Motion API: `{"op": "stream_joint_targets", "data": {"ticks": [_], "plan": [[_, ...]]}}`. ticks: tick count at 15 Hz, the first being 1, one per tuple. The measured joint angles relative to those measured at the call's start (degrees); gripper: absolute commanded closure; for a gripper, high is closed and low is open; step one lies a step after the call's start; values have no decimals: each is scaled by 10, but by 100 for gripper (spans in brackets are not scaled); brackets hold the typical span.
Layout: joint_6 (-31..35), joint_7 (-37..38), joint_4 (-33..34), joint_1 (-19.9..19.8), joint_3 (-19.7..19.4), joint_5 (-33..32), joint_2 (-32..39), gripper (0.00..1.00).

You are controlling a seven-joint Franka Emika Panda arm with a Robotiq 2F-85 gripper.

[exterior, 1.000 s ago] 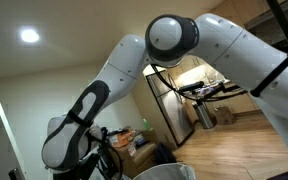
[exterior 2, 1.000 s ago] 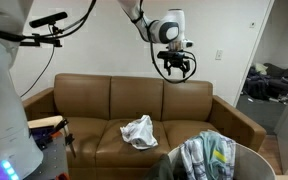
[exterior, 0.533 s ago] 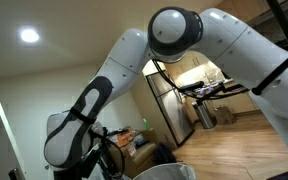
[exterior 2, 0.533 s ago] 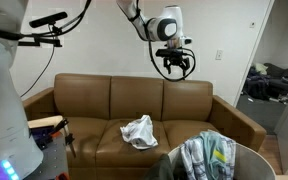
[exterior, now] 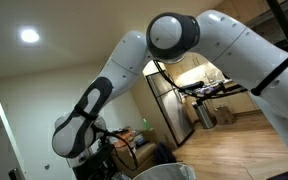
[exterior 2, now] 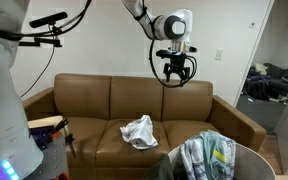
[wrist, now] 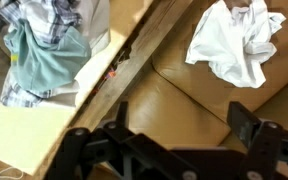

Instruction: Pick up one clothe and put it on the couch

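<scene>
A crumpled white cloth [exterior 2: 138, 130] lies on the middle seat of the brown leather couch [exterior 2: 94, 100]; it also shows in the wrist view [wrist: 234, 42]. More clothes, striped and teal [exterior 2: 207, 154], fill a basket at the front right, also seen in the wrist view [wrist: 42, 45]. My gripper [exterior 2: 175, 78] hangs high above the couch's backrest, right of the white cloth, open and empty. In the wrist view its fingers [wrist: 179, 140] spread wide over the bare couch seat.
The basket [exterior 2: 246, 160] stands in front of the couch's right end. A doorway [exterior 2: 274, 70] at the right opens to another room. A tripod-mounted camera [exterior 2: 46, 25] and a white robot part [exterior 2: 4, 90] stand at the left. The arm [exterior: 174, 40] fills an exterior view.
The gripper has shifted slightly toward the camera facing the couch and a little lower above the couch, still open and empty. The white cloth has not moved.
</scene>
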Motion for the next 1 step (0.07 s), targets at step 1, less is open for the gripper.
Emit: {"op": "stream_joint_targets", "data": {"ticks": [1], "plan": [[-6, 2, -1, -5, -2, 7, 2, 0]]}}
